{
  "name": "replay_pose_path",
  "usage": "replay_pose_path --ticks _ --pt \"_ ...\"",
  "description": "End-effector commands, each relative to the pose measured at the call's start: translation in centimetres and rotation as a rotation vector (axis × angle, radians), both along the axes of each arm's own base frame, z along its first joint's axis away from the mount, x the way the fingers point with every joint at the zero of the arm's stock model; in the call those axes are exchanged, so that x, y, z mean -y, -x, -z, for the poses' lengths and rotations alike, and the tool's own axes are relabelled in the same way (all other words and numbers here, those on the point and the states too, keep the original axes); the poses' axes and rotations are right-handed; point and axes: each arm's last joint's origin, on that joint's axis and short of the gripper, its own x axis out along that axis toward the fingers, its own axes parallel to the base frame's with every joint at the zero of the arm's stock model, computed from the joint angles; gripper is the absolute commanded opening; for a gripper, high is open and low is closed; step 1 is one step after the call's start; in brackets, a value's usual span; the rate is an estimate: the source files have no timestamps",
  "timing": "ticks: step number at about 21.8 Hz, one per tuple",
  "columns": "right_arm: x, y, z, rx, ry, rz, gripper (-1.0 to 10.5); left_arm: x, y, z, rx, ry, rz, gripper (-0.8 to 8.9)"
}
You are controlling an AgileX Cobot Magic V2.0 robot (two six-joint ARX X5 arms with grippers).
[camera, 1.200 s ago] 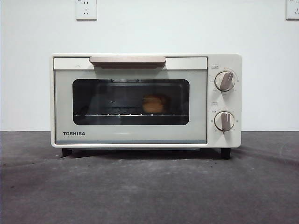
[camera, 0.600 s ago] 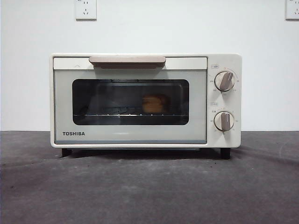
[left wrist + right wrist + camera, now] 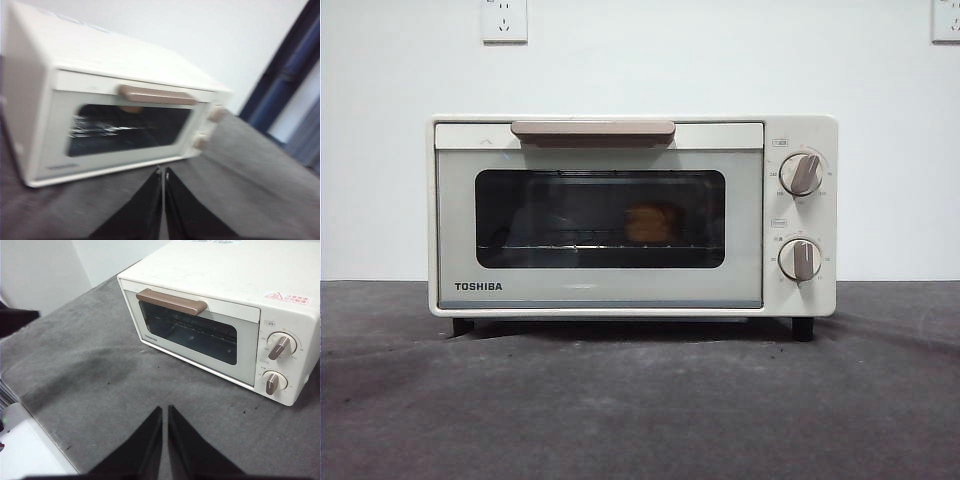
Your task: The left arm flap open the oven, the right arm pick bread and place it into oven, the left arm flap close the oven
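Now the oven (image 3: 632, 215) sits square on the grey surface (image 3: 640, 410) with its door flat against the frame, and that tells the story: the bread (image 3: 651, 223) is inside, a golden lump on the wire rack (image 3: 560, 243) behind the dark window (image 3: 600, 218), a touch toward three o'clock of the window's centre. Putting it on the rack rather than the oven floor makes sense, since heat can reach it from both sides. The bar handle (image 3: 593, 129) runs along the door's twelve o'clock edge, untouched, and both knobs (image 3: 801, 173) stand at the three o'clock side of the front panel. Neither arm shows in the front view, so both look pulled clear. The left end effector (image 3: 163, 172) hangs back from the oven's front, roughly level with its top, with its jaws pressed together, holding nothing; the picture is blurred, so I would not swear to finer detail. The right end effector (image 3: 165, 410) is well apart from the oven, out over bare surface, jaws likewise together and empty. Bread loaded, door up, both tools free: to my eye the job is at its close, nothing left but for the arms to settle. A wall socket (image 3: 504, 20) sits high at eleven o'clock on the white wall, idle.
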Motion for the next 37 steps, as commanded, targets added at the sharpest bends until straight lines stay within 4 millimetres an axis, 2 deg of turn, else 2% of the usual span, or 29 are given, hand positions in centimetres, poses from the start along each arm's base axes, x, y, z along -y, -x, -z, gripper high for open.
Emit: replay_pose_path --ticks 1,6,14,24,37 --pt "0.1 0.1 -0.6 0.024 -0.018 -0.006 0.2 -0.2 -0.9 2.0 0.089 -0.061 -0.08 0.16" --pt "0.1 0.1 -0.6 0.024 -0.018 -0.006 0.2 -0.8 -1.5 5.3 0.07 -0.1 -0.29 0.16" --pt "0.1 0.1 -0.6 0.024 -0.018 -0.006 0.2 -1.4 -1.9 7.8 0.022 -0.127 -0.5 0.16" --pt "0.1 0.1 -0.6 0.025 -0.019 -0.005 0.2 -1.5 -1.8 8.5 0.001 -0.258 -0.511 0.16" --pt "0.1 0.1 -0.6 0.025 -0.019 -0.006 0.2 -1.6 -1.8 8.7 -0.022 -0.278 -0.53 0.16"
